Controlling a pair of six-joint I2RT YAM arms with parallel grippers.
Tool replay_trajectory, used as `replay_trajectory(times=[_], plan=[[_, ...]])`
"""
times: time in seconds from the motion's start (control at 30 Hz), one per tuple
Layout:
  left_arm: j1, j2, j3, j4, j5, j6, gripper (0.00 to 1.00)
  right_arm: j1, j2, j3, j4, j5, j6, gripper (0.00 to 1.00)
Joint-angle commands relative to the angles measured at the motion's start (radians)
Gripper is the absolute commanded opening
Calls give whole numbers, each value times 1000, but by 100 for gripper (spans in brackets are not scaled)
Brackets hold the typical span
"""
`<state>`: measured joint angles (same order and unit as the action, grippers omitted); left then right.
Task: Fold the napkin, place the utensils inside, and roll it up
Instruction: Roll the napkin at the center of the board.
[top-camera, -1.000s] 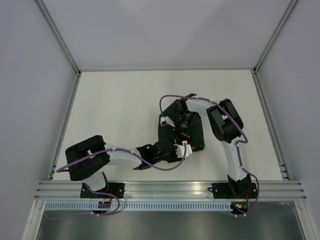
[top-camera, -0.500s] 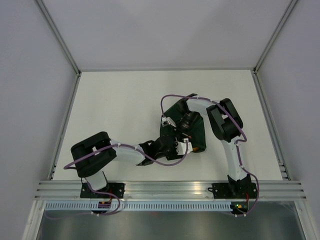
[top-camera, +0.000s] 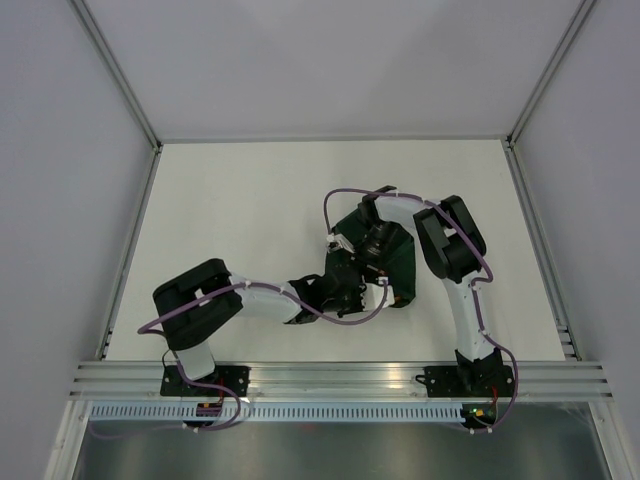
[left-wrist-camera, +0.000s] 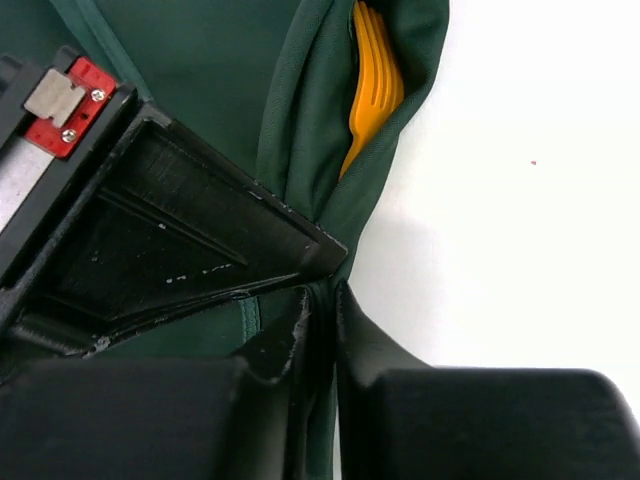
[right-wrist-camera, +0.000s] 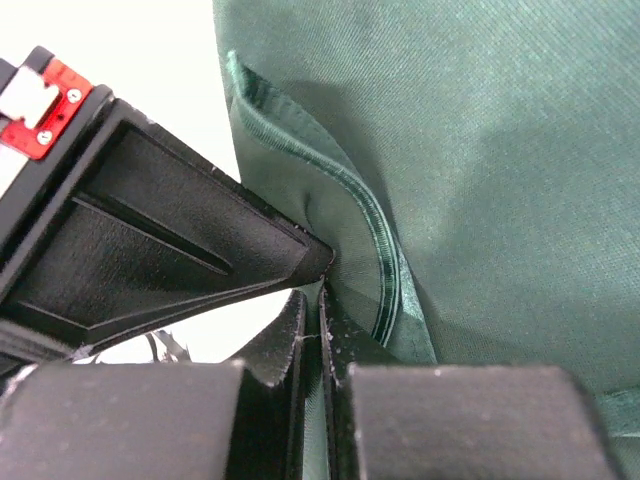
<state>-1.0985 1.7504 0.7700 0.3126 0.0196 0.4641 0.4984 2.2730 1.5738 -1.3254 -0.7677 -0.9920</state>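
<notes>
One dark green napkin (top-camera: 400, 262) is lying folded on the white table (top-camera: 230, 220), right of the middle and towards the near edge. Orange utensils (left-wrist-camera: 375, 85) are sitting inside its fold and partly showing at the near right corner.

Both grippers are working on the cloth. The left gripper (left-wrist-camera: 322, 322) is pinching a folded edge near the utensils, its fingers pressed together on fabric. The right gripper (right-wrist-camera: 312, 325) is pinching a hemmed edge farther along, likewise closed on cloth.

Judgement: folding and loading are appearing complete, and rolling is beginning. The next move is calling for the right gripper to let go and move away while the left keeps its grip.

Purple cables (top-camera: 345, 196) are looping above the napkin, and the two wrists are crowding each other over it. Arm contact is looking like the main hazard. Utensils slipping out of the open end is another.
</notes>
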Motion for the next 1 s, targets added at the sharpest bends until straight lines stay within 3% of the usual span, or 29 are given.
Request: replay_trajectory(times=[0.0,0.03,0.13,0.27,0.43,0.67,0.97], plan=[[25,58,58,-159,80,-41,8,2,25,11,78,28,-57,0],[28,63,70,-168,88,-48,2,2,20,9,78,27,-57,1],[49,70,95,-208,137,-74,2,0,-9,-1,78,19,-54,9],[83,75,114,-248,212,-113,2,-20,-104,-21,104,4,-36,34],[121,74,127,-271,321,-157,2,-84,-210,-24,133,-38,22,52],[178,130,212,-397,482,-211,2,-199,-384,-83,210,-71,66,54],[279,233,345,-524,709,-327,2,-343,-679,-391,461,-52,41,54]])
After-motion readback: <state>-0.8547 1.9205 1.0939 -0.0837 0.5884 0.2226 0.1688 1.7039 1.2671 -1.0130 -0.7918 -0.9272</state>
